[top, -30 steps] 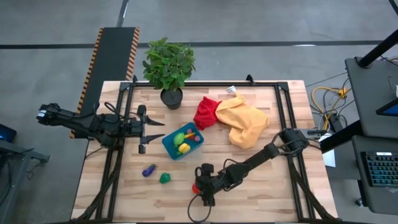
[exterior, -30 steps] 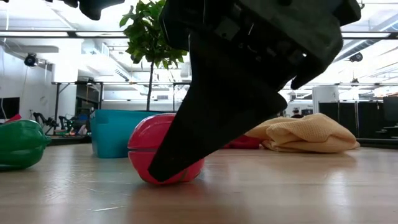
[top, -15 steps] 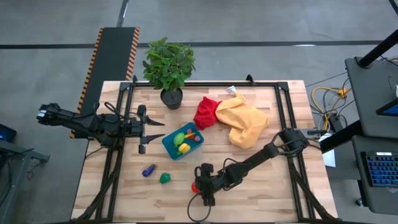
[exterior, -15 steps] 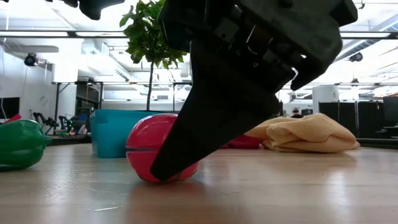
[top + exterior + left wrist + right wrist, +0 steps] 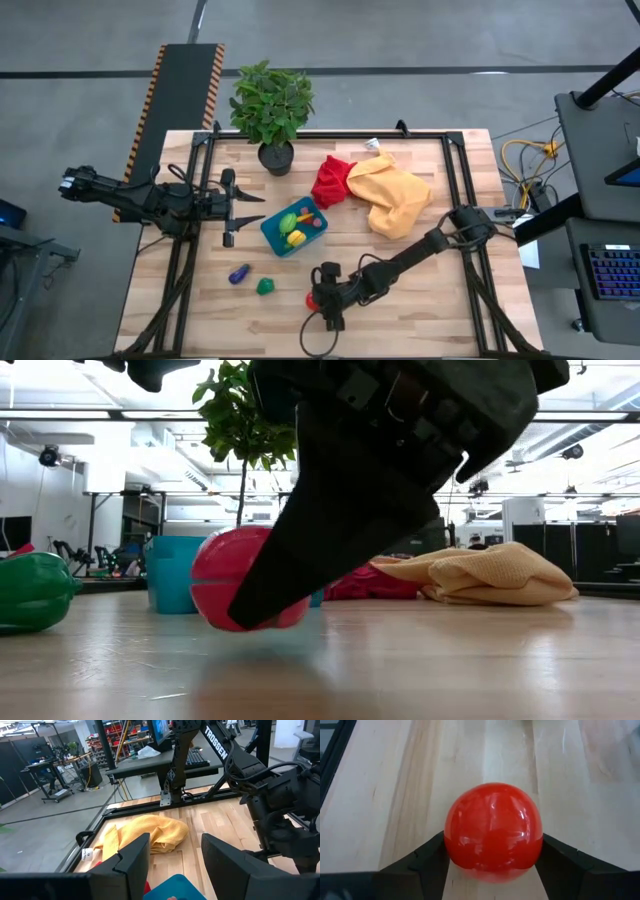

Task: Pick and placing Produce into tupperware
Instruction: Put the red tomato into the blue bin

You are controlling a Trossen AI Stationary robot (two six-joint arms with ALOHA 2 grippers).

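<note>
Right gripper (image 5: pixel 318 300) is at the near edge of the table (image 5: pixel 420 310), fingers clamped on a red ball-shaped toy fruit (image 5: pixel 493 832). Right wrist view: a dark finger (image 5: pixel 427 860) presses each side of the fruit. Low view: the fruit (image 5: pixel 235 580) sits clear of the wood, a thin gap and a shadow beneath it.

Tupperware (image 5: pixel 294 226) is farther into the table from the right gripper and a bit toward the left arm's side. It holds green, yellow and red toy pieces. Low view shows its teal wall (image 5: pixel 170 573) behind the held fruit.

Green toy (image 5: pixel 265 286) lies on the table near the right gripper, toward the left arm's side. Purple toy (image 5: pixel 238 272) lies just past it, same direction.

Left gripper (image 5: pixel 243 208) hangs just beside the tupperware, fingers spread, nothing between them. Left wrist view: both fingers (image 5: pixel 132 862) are apart, with a teal corner of the tupperware (image 5: pixel 175 890) showing between them.

Red cloth (image 5: pixel 333 180) and yellow cloth (image 5: pixel 395 196) are bunched together beyond the tupperware, touching each other. Potted plant (image 5: pixel 271 105) stands at the far edge, well apart from both grippers.
</note>
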